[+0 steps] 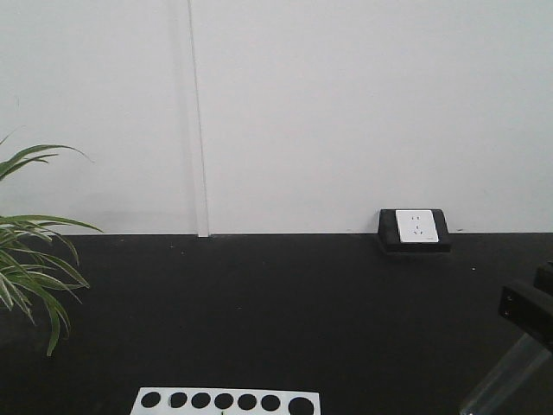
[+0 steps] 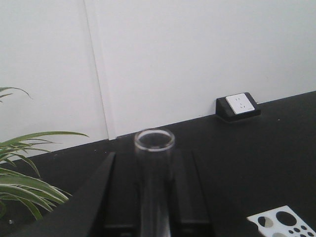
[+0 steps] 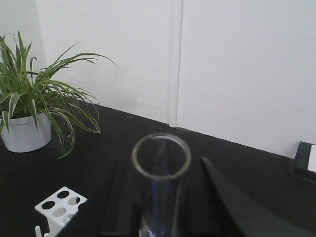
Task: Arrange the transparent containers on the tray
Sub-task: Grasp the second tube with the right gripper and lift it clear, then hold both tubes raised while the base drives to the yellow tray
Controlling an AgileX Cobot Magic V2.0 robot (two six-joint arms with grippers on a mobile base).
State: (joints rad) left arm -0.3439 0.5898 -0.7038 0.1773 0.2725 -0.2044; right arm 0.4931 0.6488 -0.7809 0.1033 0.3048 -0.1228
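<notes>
Evidently both arms are raised off the black tabletop point(image 1: 276, 320), each carrying one tube: the left gripper point(image 2: 152, 154) is closed around a slim clear glass test tube point(image 2: 154, 192) that stands between its black fingers point(image 2: 96, 197), open rim uppermost, and the right gripper point(image 3: 161, 160) clamps a second clear glass tube point(image 3: 160, 197) the same way. Held rim-up, with the rim proud of the fingertips, each tube probably stays steady and can be set down base first. The white holed tray still shows empty, so I judge this a carrying step, placement not yet done. The white holed tray point(image 1: 226, 401) lies on the table, and a green spider plant point(image 3: 34, 98) stands well off to the left
</notes>
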